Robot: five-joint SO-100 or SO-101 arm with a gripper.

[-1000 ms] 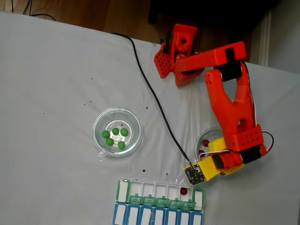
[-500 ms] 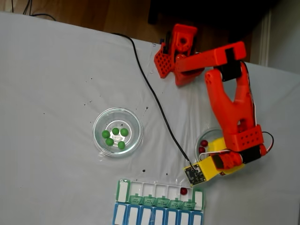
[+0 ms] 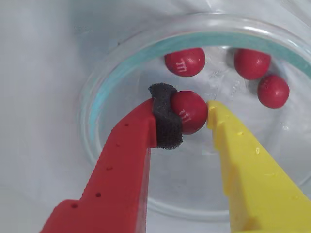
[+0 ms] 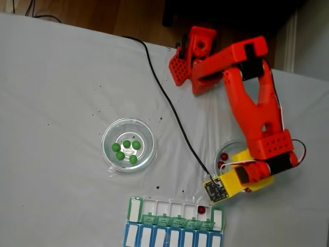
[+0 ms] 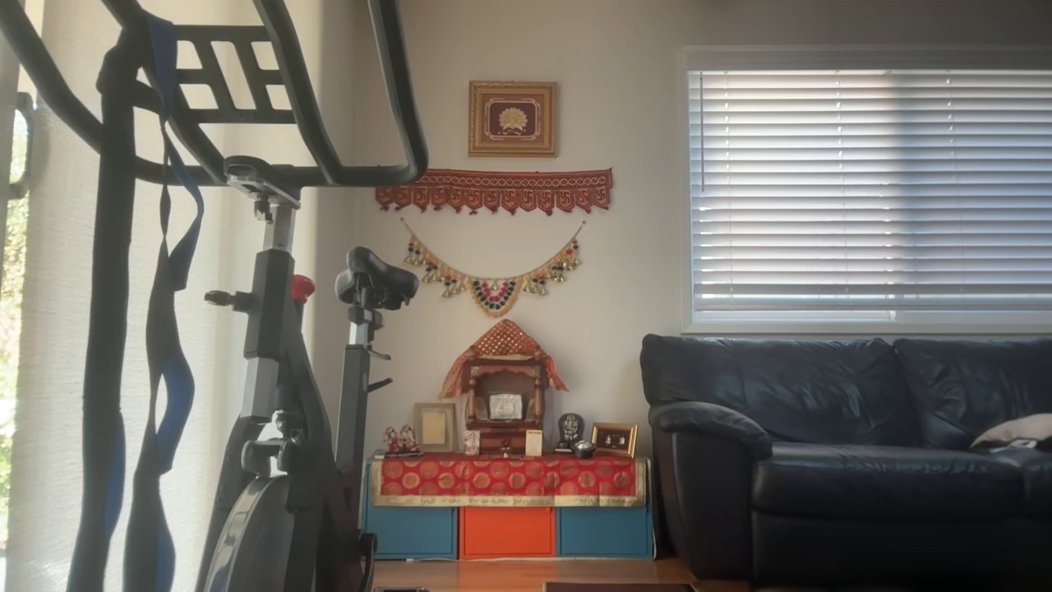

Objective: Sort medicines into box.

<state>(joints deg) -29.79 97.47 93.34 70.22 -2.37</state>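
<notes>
Fixed view, left to right: glass dish (image 4: 128,144) with five green balls (image 4: 126,151), then the box (image 4: 175,214) at the near edge with one red ball (image 4: 201,209) in a compartment toward its right end, then the arm over a second dish (image 4: 224,153) on the bench (image 4: 61,92). Wrist view: pincer (image 3: 188,112) nearly closed, foam pad (image 3: 166,115) on the red finger and the yellow finger (image 3: 217,115) both touching one red ball (image 3: 188,111); three loose red balls (image 3: 184,61) lie farther in. Judgement: squeeze just enough (glossy, round, likely to squirt out), lift straight up clear of the rim before swinging left to the box. The contact shows in the wrist view; the fixed view gives dish-to-box layout. Other view: a sofa (image 5: 846,452), off-task.
</notes>
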